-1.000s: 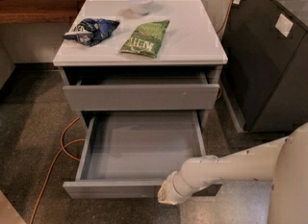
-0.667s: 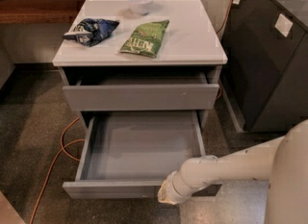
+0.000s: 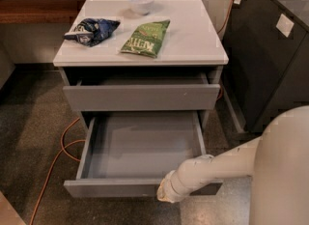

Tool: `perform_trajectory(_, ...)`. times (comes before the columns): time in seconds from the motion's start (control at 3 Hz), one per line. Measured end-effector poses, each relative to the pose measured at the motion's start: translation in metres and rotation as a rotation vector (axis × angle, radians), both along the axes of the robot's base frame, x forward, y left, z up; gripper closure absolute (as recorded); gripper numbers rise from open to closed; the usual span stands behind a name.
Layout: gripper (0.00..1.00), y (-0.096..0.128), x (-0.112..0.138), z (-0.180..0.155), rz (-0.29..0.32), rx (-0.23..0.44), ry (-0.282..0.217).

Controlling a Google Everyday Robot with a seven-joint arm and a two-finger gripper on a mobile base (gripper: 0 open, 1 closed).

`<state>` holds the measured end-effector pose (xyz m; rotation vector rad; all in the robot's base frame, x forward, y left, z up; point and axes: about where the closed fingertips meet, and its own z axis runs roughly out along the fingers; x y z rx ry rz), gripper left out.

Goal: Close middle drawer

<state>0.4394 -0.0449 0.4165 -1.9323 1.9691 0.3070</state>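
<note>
1. Camera view, the task's thing: the plain matte-grey, handleless middle drawer (image 3: 140, 147) of the white-topped grey desk (image 3: 193, 50) stands pulled far out. Its wide shallow tray is bare, and its flat front is nearest the camera, low in the picture.
2. Camera view, the hand: the cream-white hand (image 3: 165, 196) at the end of the thick pale arm (image 3: 217, 168) sits at the outer face of that front, right of its middle. It is touching the panel. Whether the hand is open or closed, I cannot tell.
3. Step in hand, as I judge it: the hand is placed for the push, and the drawer has only just begun to close.
4. Next move, as I judge it: a straight, level push toward the desk until the front lines up beneath the upper grey drawer front (image 3: 140, 97). Pushing off-centre may skew the tray, so steady pressure matters.
5. Elsewhere: a green crisp packet (image 3: 146, 38), a crumpled dark blue packet (image 3: 91, 30) and a small white bowl (image 3: 141, 2) lie on the desk top, well apart from the hand.
</note>
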Motion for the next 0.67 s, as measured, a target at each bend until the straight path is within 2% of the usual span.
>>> perform_trajectory(0.67, 1.00, 0.000, 0.023, 0.000, 0.006, -0.012, -0.064)
